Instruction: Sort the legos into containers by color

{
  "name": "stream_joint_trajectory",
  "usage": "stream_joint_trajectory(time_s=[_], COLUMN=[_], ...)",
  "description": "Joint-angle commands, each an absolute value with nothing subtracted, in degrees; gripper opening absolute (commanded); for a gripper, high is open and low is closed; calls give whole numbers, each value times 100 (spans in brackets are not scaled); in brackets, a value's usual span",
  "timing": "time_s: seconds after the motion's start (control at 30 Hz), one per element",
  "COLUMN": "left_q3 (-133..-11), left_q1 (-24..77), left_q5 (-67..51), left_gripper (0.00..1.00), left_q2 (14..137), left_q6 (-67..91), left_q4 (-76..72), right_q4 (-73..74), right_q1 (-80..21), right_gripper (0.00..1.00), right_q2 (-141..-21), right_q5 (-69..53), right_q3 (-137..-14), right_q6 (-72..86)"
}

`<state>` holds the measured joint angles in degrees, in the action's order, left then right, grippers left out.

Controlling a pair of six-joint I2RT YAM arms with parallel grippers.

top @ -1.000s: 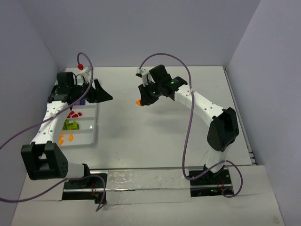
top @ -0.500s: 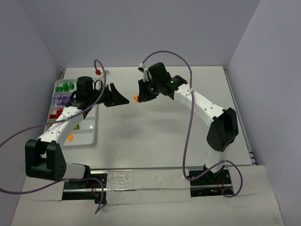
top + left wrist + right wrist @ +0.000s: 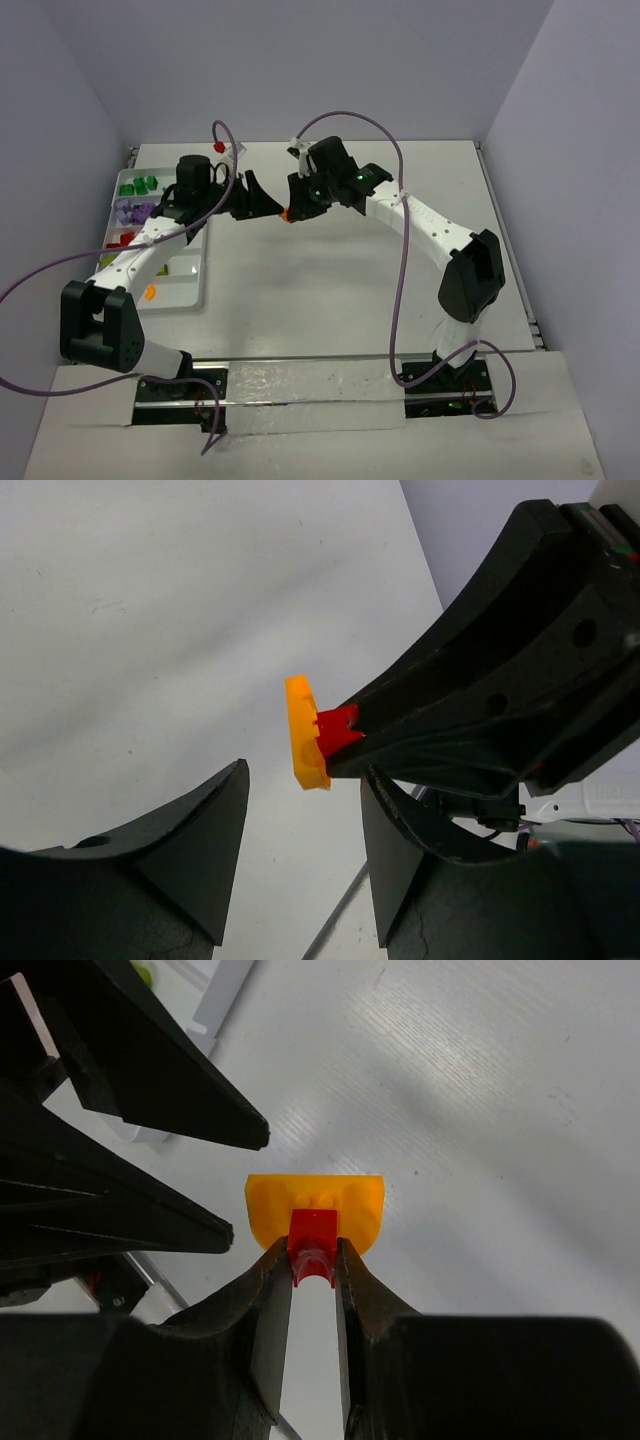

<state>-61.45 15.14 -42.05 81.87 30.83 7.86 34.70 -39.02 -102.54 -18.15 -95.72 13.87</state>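
Orange lego point(image 3: 315, 1210) stuck on red lego point(image 3: 312, 1232), upper centre of top view, over table point(image 3: 330, 290) | right hand point(image 3: 312, 1252) clamped on red lego, red seen only in wrist views | left hand point(image 3: 303, 785) fingers apart near orange lego, not touching | tray point(image 3: 190, 290) at left of top view, whole only there

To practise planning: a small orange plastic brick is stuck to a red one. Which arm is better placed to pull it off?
Left. The left gripper stands open with the orange plastic brick just beyond its jaws; the right gripper is shut on the red plastic brick.
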Motion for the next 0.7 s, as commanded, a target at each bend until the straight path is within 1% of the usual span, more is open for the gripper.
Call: stream_joint_trajectory(time_s=[0.0,0.1,0.23,0.27,0.3,0.37,0.5,0.67], left_q3=[-6505,-6504,-6478,-6486,-6478,-6474,-6495,-6569], left_q1=[1655,1715,1758,1758,1749,1770,1802,1819], left_q5=[-4050,-4008,-4008,-4008,-4025,-4069,-4096,-4057], left_gripper=[57,56,50,47,39,31,27,13], left_q2=[8280,8306,8315,8323,8323,8353,8394,8484], left_q6=[2985,2944,2927,2918,2910,2918,2909,2882], left_q4=[620,668,677,685,694,694,703,765], right_q4=[3287,3287,3287,3287,3287,3284,3287,3287], right_q1=[-3981,-3982,-3990,-3990,-3990,-3996,-3990,-3999], right_gripper=[0,0,0,0,0,0,0,0], right_q2=[-10257,-10248,-10248,-10248,-10240,-10239,-10248,-10236], right_q5=[-1828,-1819,-1793,-1793,-1776,-1767,-1801,-1769], right_q3=[-9818,-9835,-9835,-9826,-9826,-9835,-9844,-9853], right_q6=[1405,1398,1397,1389,1389,1389,1389,1389])
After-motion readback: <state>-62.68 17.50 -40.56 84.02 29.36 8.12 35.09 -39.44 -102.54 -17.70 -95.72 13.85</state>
